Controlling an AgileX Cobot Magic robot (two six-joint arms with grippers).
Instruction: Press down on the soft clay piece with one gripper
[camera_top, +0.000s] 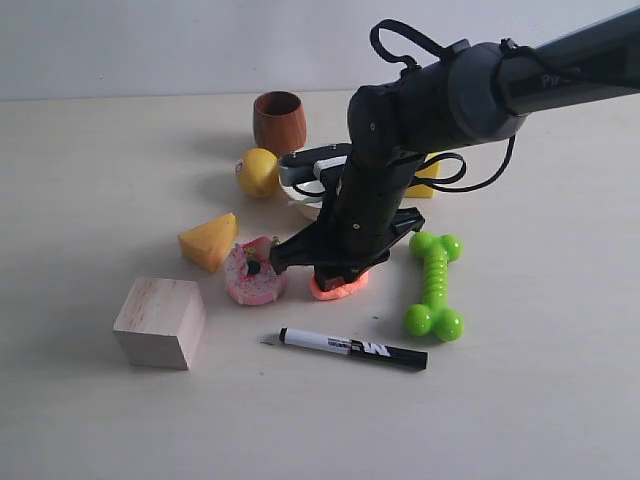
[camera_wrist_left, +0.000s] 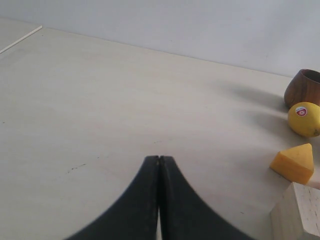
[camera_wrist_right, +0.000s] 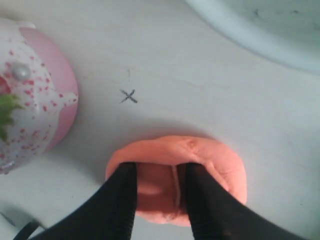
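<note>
Tabletop (camera_top: 500, 420): R pincer (camera_wrist_right: 160, 172) apart, tips on soft clay piece (camera_wrist_right: 220, 160); L pincer (camera_wrist_left: 159, 159) together.

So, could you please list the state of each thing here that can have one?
soft clay piece, flattened lump, creased between the jaws.
right gripper, jaws open, tips pressing on the soft clay piece.
left gripper, jaws shut, holding nothing.
wooden cup, upright, mouth up.
marker, lying flat; whether capped cannot be told.
green bone toy, lying flat.
</note>
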